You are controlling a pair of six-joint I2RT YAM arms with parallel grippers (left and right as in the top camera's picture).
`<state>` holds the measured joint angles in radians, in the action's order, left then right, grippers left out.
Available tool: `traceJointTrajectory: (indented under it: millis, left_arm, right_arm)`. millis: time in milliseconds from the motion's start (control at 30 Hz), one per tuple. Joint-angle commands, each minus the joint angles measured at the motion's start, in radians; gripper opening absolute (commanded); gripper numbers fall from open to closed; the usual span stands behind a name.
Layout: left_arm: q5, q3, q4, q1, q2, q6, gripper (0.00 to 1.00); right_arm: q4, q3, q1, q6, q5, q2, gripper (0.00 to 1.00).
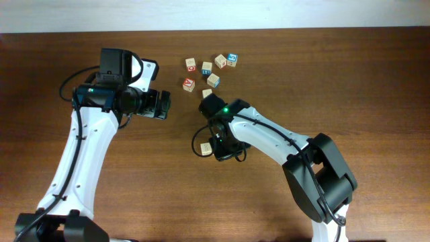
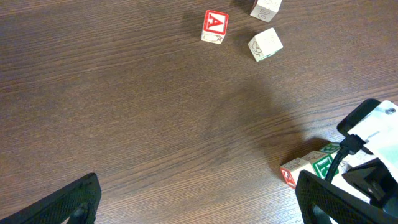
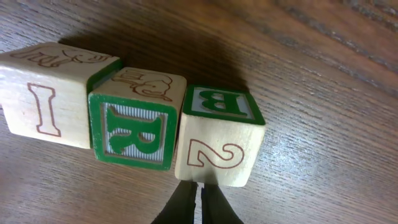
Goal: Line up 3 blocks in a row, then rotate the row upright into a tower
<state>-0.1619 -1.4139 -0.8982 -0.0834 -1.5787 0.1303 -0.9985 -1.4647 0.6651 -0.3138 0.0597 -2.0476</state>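
Observation:
In the right wrist view three pale wooden blocks lie side by side in a row. The left block (image 3: 43, 99) bears an outlined I. The middle block (image 3: 137, 127) has a green-bordered green R. The right block (image 3: 217, 140) shows an outlined 2 and a green B on top. My right gripper (image 3: 200, 190) is shut, holds nothing, and its tips sit against the lower edge of the 2 block. From overhead the right gripper (image 1: 218, 142) hides most of the row; one block (image 1: 206, 148) shows. My left gripper (image 1: 163, 104) hangs open and apart, over bare wood (image 2: 198, 193).
Several other cubes lie scattered at the back of the table, among them red-marked ones (image 1: 189, 84) and a blue-marked one (image 1: 232, 59). A red A cube (image 2: 215, 26) and a pale cube (image 2: 265, 45) show in the left wrist view. The right arm's cable (image 1: 199, 142) loops beside the row.

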Motion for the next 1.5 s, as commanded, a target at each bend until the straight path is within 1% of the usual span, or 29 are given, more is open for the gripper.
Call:
traceJointTrajectory:
  millis: [0, 267, 300, 467, 500, 600, 700, 800, 933, 967, 1000, 1033, 1133, 1200, 1333, 1467]
  left_arm:
    - [-0.014, -0.021, -0.001, -0.004, -0.003, -0.012, 0.99]
    - [-0.014, -0.021, -0.001, -0.004, -0.003, -0.012, 0.99]
    - [-0.014, -0.021, -0.001, -0.004, -0.003, -0.012, 0.99]
    - [-0.014, -0.021, -0.001, -0.004, -0.003, -0.012, 0.99]
    - [-0.014, -0.021, -0.001, -0.004, -0.003, -0.012, 0.99]
    - [-0.014, -0.021, -0.002, -0.004, -0.003, -0.012, 0.99]
    - [-0.016, -0.021, 0.002, -0.004, -0.003, -0.012, 0.99]
    - [-0.034, -0.021, 0.004, -0.004, -0.003, -0.012, 0.99]
    - [-0.13, -0.02, -0.007, -0.004, -0.007, -0.012, 1.0]
    - [-0.131, -0.02, -0.013, -0.004, -0.011, -0.013, 0.93]
    - [-0.129, -0.019, -0.017, -0.004, -0.016, -0.013, 0.99]
    - [-0.121, -0.019, -0.018, -0.003, -0.019, -0.024, 0.99]
    - [0.026, -0.019, -0.004, 0.023, -0.022, -0.228, 0.99]
    - [0.047, -0.019, 0.017, 0.064, -0.022, -0.285, 0.99]
    - [0.048, -0.019, 0.029, 0.141, -0.026, -0.301, 0.99]
    - [0.048, -0.016, 0.03, 0.154, -0.028, -0.301, 0.99]
  right_arm:
    - [0.006, 0.007, -0.006, 0.011, -0.019, -0.003, 0.08]
    - [0.012, 0.007, -0.006, 0.023, -0.019, -0.003, 0.07]
    - [0.009, 0.006, -0.006, 0.03, -0.019, -0.003, 0.05]
    - [-0.093, -0.094, -0.006, 0.012, 0.011, 0.052, 0.05]
    - [-0.137, -0.148, -0.011, -0.002, 0.011, 0.079, 0.1]
    - [-0.187, -0.217, -0.051, -0.036, 0.019, 0.103, 0.24]
    - [-0.187, -0.216, -0.115, -0.035, 0.101, 0.096, 0.26]
    - [-0.172, -0.211, -0.145, -0.039, 0.113, 0.083, 0.27]
    - [-0.163, -0.194, -0.162, -0.062, 0.126, 0.042, 0.28]
    - [-0.145, -0.186, -0.162, -0.062, 0.153, 0.031, 0.27]
    - [-0.122, -0.182, -0.161, -0.061, 0.177, 0.029, 0.27]
    - [-0.095, -0.182, -0.155, -0.061, 0.176, 0.028, 0.27]
    - [-0.014, -0.182, -0.138, -0.061, 0.173, 0.027, 0.27]
    - [0.042, -0.181, -0.12, -0.062, 0.172, 0.013, 0.27]
    - [0.124, -0.181, -0.072, -0.08, 0.172, -0.036, 0.27]
    - [0.172, -0.181, -0.032, -0.116, 0.166, -0.082, 0.27]
